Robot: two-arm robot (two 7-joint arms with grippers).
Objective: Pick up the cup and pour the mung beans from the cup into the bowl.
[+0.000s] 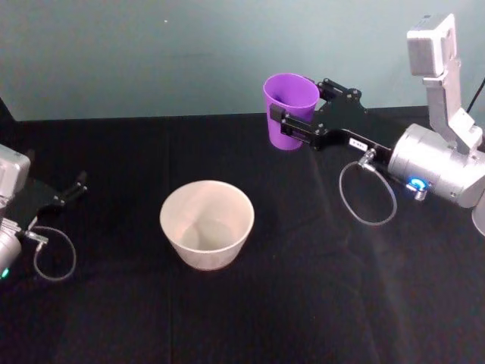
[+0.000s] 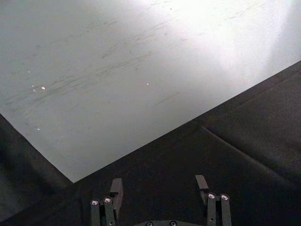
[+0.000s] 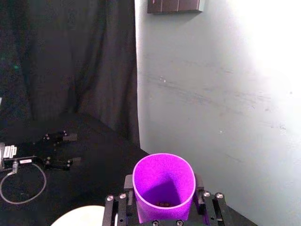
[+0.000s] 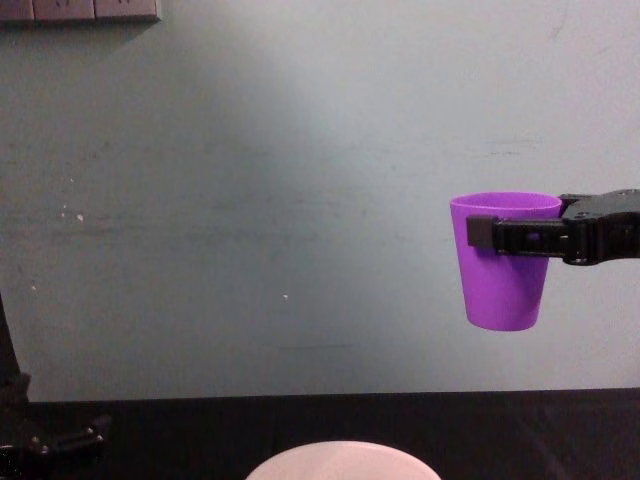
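The purple cup [image 1: 288, 95] hangs upright in the air behind and to the right of the bowl [image 1: 173, 227], well above the black table. My right gripper [image 1: 303, 110] is shut on the cup just below its rim, one finger on each side. From the side, the cup [image 4: 505, 290] is level and the bowl's rim [image 4: 340, 458] lies lower and to the left. Inside the cup [image 3: 141, 188] a few small dark mung beans [image 3: 163, 204] lie at the bottom. My left gripper [image 1: 70, 191] rests open at the table's far left.
A pale green wall [image 1: 151, 53] stands right behind the table's far edge, close to the cup. Black cloth [image 1: 318, 303] covers the table around the bowl. A loose cable loop [image 1: 367, 193] hangs under the right wrist.
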